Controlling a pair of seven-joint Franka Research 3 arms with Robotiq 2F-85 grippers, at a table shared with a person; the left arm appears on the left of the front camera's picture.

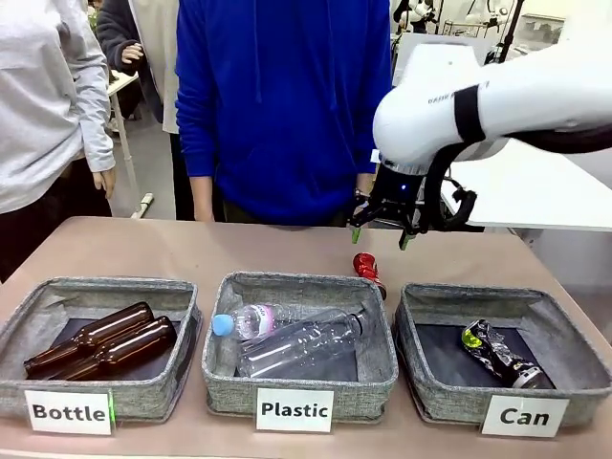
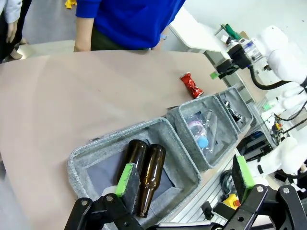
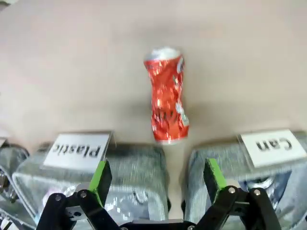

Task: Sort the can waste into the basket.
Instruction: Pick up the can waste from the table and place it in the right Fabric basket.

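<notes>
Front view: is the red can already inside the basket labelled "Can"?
No, the red can lies on the table behind the baskets, outside the "Can" basket.

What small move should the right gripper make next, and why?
Probably lower straight down. The right gripper hangs open above the red can, which lies on the table behind the baskets, roughly centred between its pads; the Can basket holds one crushed can.
</notes>
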